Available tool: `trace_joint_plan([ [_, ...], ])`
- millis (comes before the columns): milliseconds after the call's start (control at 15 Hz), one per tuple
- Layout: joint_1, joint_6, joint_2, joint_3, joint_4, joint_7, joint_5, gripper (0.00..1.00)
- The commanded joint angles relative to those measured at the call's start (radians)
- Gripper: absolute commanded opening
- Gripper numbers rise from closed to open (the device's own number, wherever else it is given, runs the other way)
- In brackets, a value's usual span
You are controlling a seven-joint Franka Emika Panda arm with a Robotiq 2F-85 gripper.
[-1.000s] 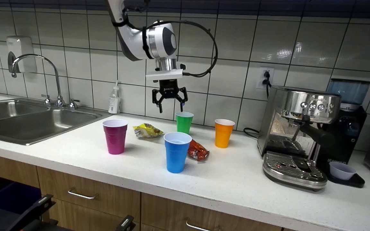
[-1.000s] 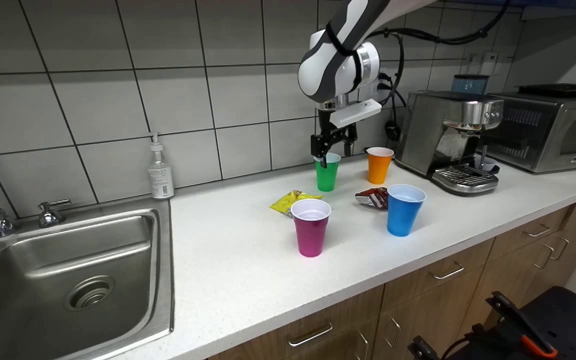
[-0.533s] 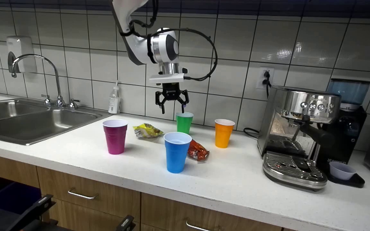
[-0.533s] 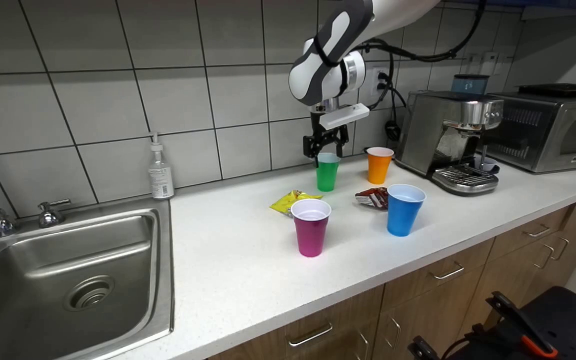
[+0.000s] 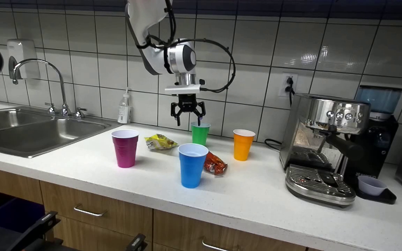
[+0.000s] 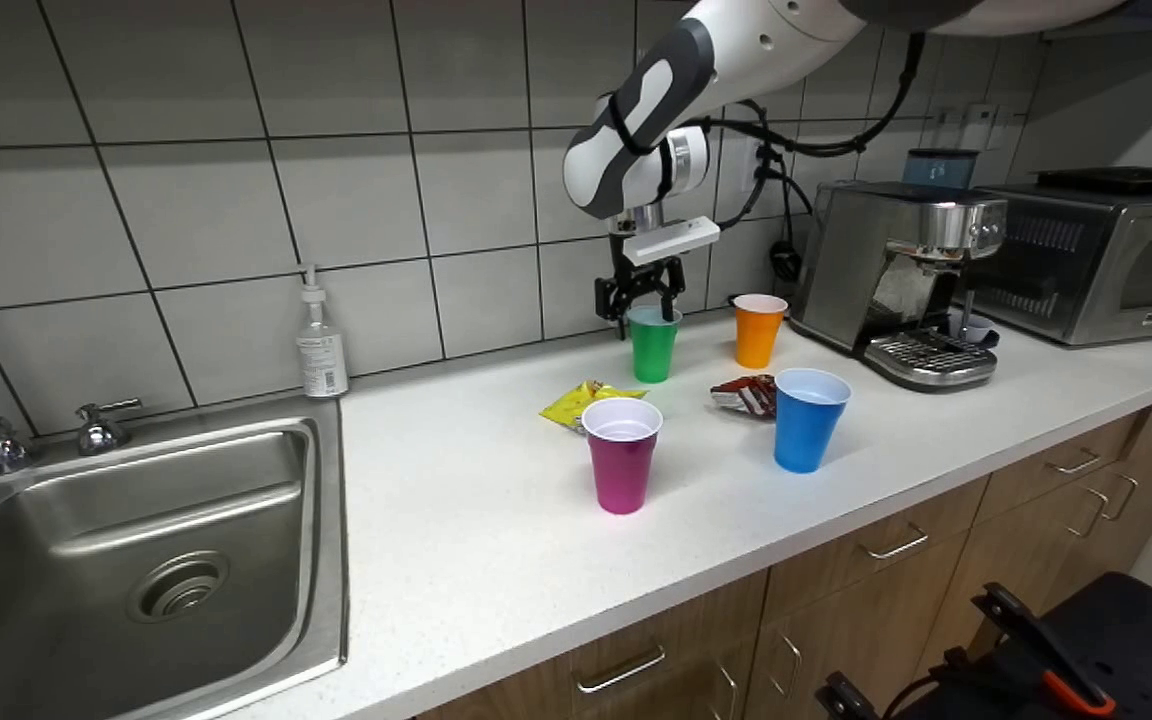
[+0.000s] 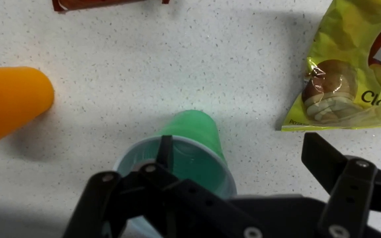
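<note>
My gripper (image 5: 188, 124) points down with its jaws wide apart and nothing between them. Nearest to it stands the upright green cup (image 5: 200, 135). In the wrist view one fingertip (image 7: 166, 148) overlaps the mouth of that green cup (image 7: 193, 125); I cannot tell whether it dips inside or hangs just above. The other fingertip (image 7: 319, 158) is over the counter, below the yellow chip bag (image 7: 352, 82). An orange cup (image 6: 759, 333) stands beside the green one. Closer to the counter's front are a blue cup (image 5: 192, 169), a magenta cup (image 5: 125, 150) and a red bag (image 5: 215, 164).
A tiled wall (image 5: 250, 87) rises close behind the green cup. The coffee machine (image 5: 312, 104) and a microwave (image 6: 1116, 260) occupy one end of the counter. Toward the opposite end are a soap bottle (image 6: 321, 350) and the sink (image 6: 326, 540).
The arm has come down a little and shifted sideways, bringing one finger to the green cup's mouth. The jaws remain spread; cups and bags stay where they were.
</note>
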Motion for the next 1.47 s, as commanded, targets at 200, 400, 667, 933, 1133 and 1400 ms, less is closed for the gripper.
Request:
trace_joint_plan([
  [200, -0.005, -0.116, 0.119, 0.009, 0.205, 0.022, 0.024, 1.00],
  [400, -0.005, -0.142, 0.151, 0.010, 0.259, 0.025, 0.031, 1.00],
  [667, -0.009, -0.174, 0.191, 0.011, 0.326, 0.027, 0.041, 1.00],
  [933, -0.010, -0.203, 0.223, 0.010, 0.380, 0.030, 0.044, 1.00],
  [1133, -0.011, -0.220, 0.242, 0.010, 0.412, 0.029, 0.045, 0.74],
  [1400, -0.011, -0.229, 0.255, 0.011, 0.435, 0.027, 0.045, 0.42],
])
